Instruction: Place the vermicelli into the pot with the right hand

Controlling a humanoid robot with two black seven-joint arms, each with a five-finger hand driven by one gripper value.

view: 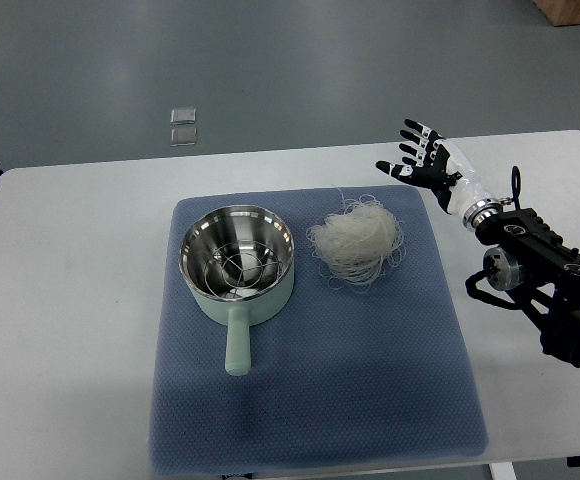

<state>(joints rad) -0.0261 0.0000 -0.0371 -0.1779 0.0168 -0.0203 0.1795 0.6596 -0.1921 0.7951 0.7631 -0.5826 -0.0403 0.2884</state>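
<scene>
A tangled nest of pale vermicelli (357, 240) lies on the blue mat (310, 400), just right of the pot. The pot (237, 262) is pale green with a steel inside and a rack in it; its handle points toward the near edge. The pot holds no vermicelli. My right hand (422, 157) is open with fingers spread, hovering above the table at the mat's far right corner, a little right of and beyond the vermicelli, not touching it. Only a black bit of the left arm shows, at the left edge.
The white table (70, 300) carries the mat. Its far edge runs close behind the hand. Two small clear squares (182, 125) lie on the grey floor beyond the table. A brown box corner (575, 10) shows at top right.
</scene>
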